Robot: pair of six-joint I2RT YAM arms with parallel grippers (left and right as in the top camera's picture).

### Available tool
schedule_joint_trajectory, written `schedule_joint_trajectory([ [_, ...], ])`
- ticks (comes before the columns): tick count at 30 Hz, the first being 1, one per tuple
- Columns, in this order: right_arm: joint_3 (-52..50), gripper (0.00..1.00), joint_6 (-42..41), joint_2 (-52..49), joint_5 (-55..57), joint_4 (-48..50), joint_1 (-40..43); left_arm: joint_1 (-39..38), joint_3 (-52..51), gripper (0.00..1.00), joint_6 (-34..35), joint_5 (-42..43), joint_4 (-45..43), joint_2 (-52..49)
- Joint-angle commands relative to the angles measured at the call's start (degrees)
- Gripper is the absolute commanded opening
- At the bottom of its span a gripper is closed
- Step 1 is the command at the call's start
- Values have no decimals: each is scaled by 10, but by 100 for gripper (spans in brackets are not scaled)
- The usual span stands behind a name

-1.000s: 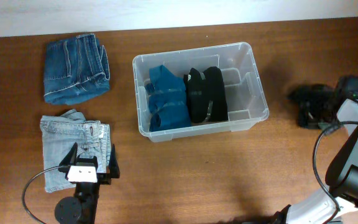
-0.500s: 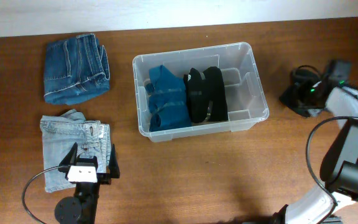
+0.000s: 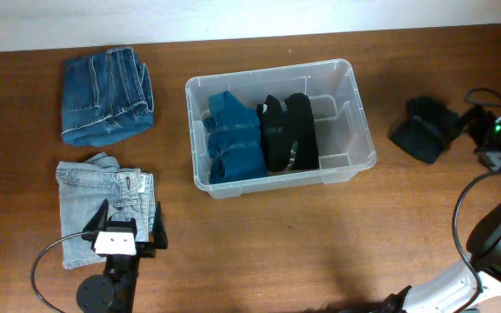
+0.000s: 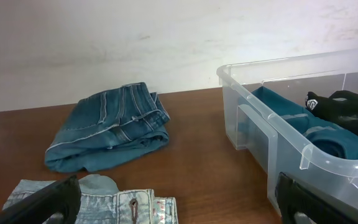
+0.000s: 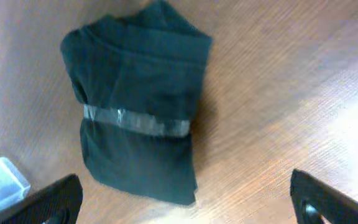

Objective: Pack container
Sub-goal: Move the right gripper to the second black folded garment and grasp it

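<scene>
The container [image 3: 348,122] sits centred on the tabletop [image 3: 259,243], with a blue folded garment [image 3: 231,139] and a black folded garment [image 3: 287,130] inside. The right tool [image 3: 491,132] hangs wide open, empty, beside a dark bundle [image 5: 135,112]; the left tool [image 3: 129,217] is open too. The step seems to be fetching this bundle: descend, pinch it, carry it to the container's free right end.

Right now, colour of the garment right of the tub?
Black garment, grey band across; clearest in right wrist view.
</scene>
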State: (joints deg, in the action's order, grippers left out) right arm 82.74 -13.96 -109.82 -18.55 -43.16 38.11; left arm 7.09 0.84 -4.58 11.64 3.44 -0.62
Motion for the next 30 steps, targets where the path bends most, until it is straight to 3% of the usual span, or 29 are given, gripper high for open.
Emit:
schedule_joint_trajectory([
  [1,-57,99,32,-3,-68,51,-10,2,-3,100,-7,6,0,3],
  [6,-99,99,28,-3,-66,120,-27,2,-3,99,-7,6,1,3],
  [15,-101,99,-5,-16,11,143,-66,2,-3,99,-7,6,0,3],
  [30,-101,99,-5,-61,8,190,-67,2,-3,99,-7,6,0,3],
])
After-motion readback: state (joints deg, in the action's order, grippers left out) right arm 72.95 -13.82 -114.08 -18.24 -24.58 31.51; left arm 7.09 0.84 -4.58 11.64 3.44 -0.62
